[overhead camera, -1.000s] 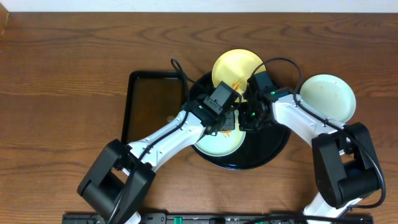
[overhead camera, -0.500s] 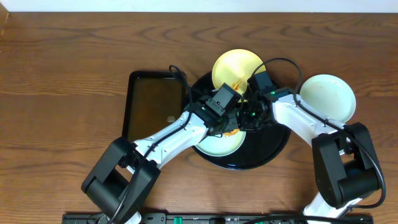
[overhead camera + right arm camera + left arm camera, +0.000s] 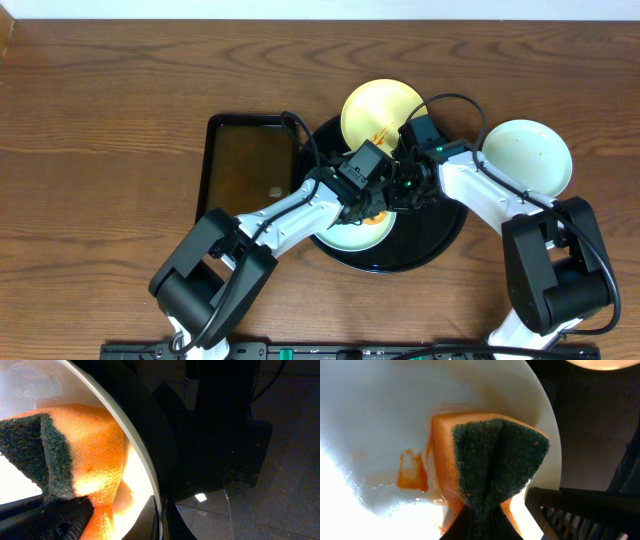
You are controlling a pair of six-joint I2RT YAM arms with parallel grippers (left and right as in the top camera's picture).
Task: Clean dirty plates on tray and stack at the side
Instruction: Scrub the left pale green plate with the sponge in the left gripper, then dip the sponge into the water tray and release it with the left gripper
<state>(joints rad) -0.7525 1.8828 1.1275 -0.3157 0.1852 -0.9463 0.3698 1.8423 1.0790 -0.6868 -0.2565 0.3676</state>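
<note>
The left gripper [image 3: 481,522] is clamped on a sponge [image 3: 495,460], pinching its green scouring face into a fold, with the orange foam bulging either side. The sponge presses on the white plate [image 3: 380,420] close to its rim, beside an orange smear [image 3: 412,472]. This plate lies inside the tray [image 3: 440,225], on its left-front part.

The right gripper [image 3: 402,188] sits over the tray's middle, right beside the left one. Its jaws are closed, but whether on anything thin cannot be told. Its own camera looks along the white plate's rim, with the sponge's foam just inside that rim and the dark tray outside it.

Only the left wrist view shows the smear and the wet sheen on the plate. Only the overhead view shows the rest: a yellow plate [image 3: 375,105] with orange streaks overlapping the tray's far rim, a pale plate [image 3: 527,155] on the table [image 3: 100,120] right of the tray, and a rectangular tray [image 3: 245,165] just left of it.
</note>
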